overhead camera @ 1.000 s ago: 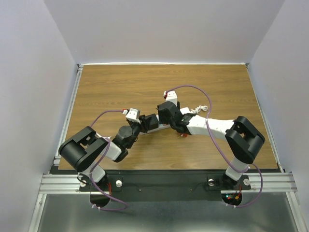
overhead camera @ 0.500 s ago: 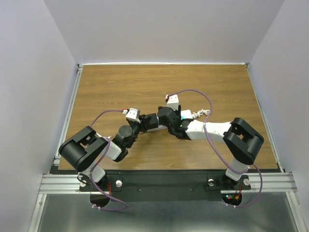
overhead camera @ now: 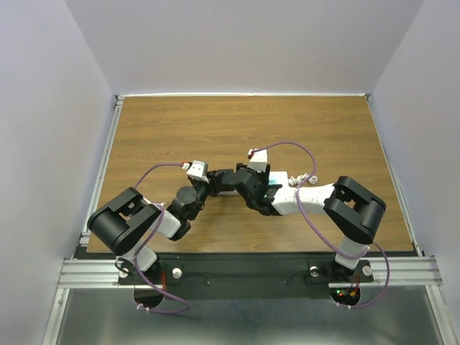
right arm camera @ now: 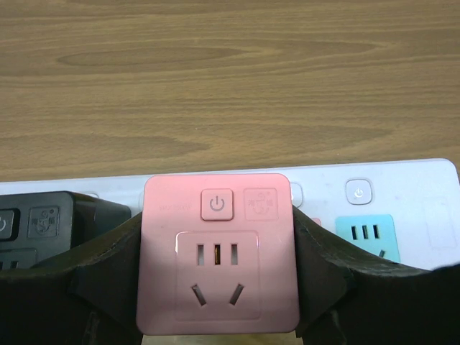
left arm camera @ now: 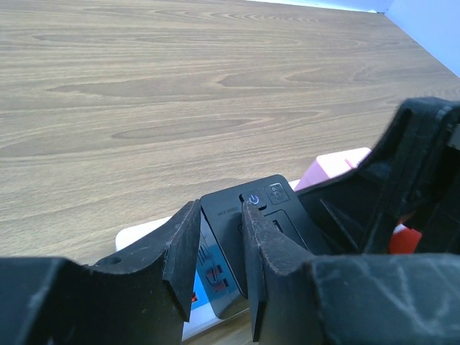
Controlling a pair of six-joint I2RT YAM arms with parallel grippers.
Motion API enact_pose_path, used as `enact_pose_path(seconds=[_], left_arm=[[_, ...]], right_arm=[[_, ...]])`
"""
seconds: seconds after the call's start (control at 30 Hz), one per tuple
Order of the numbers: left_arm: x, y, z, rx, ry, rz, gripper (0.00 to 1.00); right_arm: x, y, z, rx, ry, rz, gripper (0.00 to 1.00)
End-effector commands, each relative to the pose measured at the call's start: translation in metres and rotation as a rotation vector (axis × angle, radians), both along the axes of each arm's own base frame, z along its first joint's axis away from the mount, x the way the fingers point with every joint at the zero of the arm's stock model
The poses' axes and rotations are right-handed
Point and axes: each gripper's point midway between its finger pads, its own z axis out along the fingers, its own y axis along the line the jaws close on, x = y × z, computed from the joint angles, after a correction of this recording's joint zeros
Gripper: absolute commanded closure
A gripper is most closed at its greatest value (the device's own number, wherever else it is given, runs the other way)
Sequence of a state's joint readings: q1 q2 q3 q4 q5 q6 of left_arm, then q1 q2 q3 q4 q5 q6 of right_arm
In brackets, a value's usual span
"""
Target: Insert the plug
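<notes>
At mid-table your two arms meet over the white power strip (right arm camera: pixel 402 180), which lies flat on the wooden table (overhead camera: pixel 180 129).

Your right gripper (right arm camera: pixel 218 277) is clamped on the pink plug adapter (right arm camera: pixel 218 251). One black finger (right arm camera: pixel 108 259) presses each side of it. The adapter's socket face and power button point at the wrist camera. It sits over the strip, between the black adapter (right arm camera: pixel 43 223) on one side and the cyan socket module (right arm camera: pixel 366 233) on the other. You cannot tell from these views whether its pins are seated in the strip.

Your left gripper (left arm camera: pixel 219 237) is at the black adapter, which stands on the strip. Its fingers (left arm camera: pixel 180 251) are partly apart, and a side of that adapter shows in the gap between them. Whether they are pinching it cannot be made out. A corner of the pink adapter shows just beyond the black one in the left wrist view.
</notes>
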State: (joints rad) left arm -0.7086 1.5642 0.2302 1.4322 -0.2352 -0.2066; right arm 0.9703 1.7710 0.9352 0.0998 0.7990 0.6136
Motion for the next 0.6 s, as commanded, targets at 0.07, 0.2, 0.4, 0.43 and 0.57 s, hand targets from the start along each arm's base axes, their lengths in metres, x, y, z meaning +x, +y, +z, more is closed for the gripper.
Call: enact_pose_path(seconds=[0.07,0.2,0.4,0.43,0.57], left_arm=[[-0.005,0.011,-0.036,0.113,0.093,0.011,0.61],[-0.005,0.011,-0.037,0.113,0.095,0.009,0.61],[-0.005,0.011,-0.037,0.111,0.094,0.006,0.61],[-0.005,0.011,-0.037,0.114,0.094,0.006,0.61],[-0.005,0.011,-0.037,0.111,0.096,0.006,0.63]], right_arm=[[-0.085,-0.066,-0.089,-0.256,0.300,0.013,1.00],[-0.090,-0.070,-0.090,-0.258,0.266,-0.015,1.00],[-0.090,-0.072,-0.098,-0.294,0.232,-0.054,0.99],[-0.092,-0.073,-0.102,-0.305,0.239,-0.056,1.00],[-0.095,-0.072,-0.112,-0.328,0.235,-0.067,0.99]])
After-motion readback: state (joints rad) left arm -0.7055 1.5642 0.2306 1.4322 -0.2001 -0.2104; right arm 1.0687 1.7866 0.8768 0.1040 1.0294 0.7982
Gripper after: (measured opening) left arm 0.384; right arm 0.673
